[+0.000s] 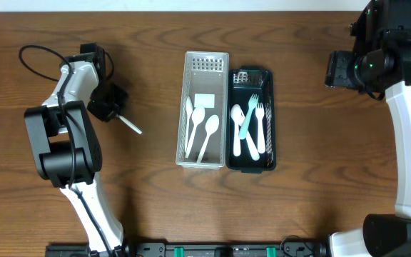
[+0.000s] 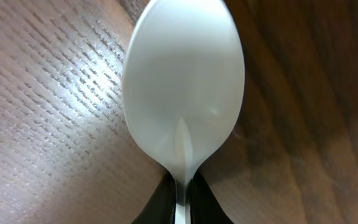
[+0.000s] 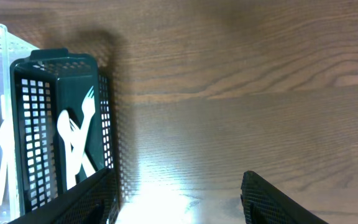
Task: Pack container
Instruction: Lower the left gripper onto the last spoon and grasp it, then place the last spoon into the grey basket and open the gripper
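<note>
Your left end effector (image 2: 182, 198) is pinching a white spoon (image 2: 182, 81) by its neck. The bowl fills the left wrist view, with the wooden bench (image 1: 305, 207) close behind it. From overhead you can see that spoon sits well left of the two baskets. The white basket (image 1: 205, 63) holds loose spoons (image 1: 210, 127). The dark basket (image 1: 252, 74) touches its right side and holds forks (image 1: 255, 107). Your right end effector (image 3: 176, 190) is spread wide with nothing between its fingers, over bare bench just beside the dark basket.
</note>
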